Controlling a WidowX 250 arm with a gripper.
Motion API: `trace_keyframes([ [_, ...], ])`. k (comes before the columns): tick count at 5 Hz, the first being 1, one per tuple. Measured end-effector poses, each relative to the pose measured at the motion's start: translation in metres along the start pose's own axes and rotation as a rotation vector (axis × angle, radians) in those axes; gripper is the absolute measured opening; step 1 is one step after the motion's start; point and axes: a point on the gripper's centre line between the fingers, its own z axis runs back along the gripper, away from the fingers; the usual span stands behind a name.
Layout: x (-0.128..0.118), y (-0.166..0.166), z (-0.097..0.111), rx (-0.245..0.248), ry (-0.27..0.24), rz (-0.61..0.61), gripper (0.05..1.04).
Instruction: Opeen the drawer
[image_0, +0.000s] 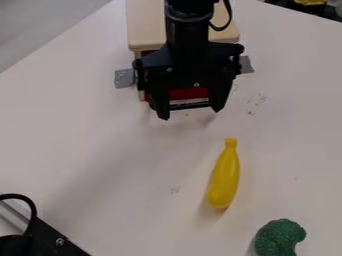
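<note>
At the low left is a black metal part (57, 240) with a loop of black cord (27, 201). Next, gray tape (124, 79) sits beside the tan box (145, 27). The red drawer (190, 94) is in the box, behind the claw (191, 112). The claw is wide, with a thin black bar (190, 105) between its tips. Then come a long yellow toy (225, 180), more gray tape (246, 64) and green toy broccoli (279, 236).

Red drawer (190, 93) beneath cream top (145, 30)
</note>
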Motion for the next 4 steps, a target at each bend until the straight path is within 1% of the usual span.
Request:
trace_keyframes([
  [1, -0.002, 0.003, -0.006, 0.019, 0.015, 0.003, 1.001],
  [2, 0.008, -0.012, -0.024, 0.036, 0.002, 0.105, 1.001],
  [3, 0.019, -0.028, -0.03, 0.025, -0.01, 0.179, 1.0],
  [4, 0.03, -0.037, -0.033, 0.001, -0.017, 0.281, 1.001],
])
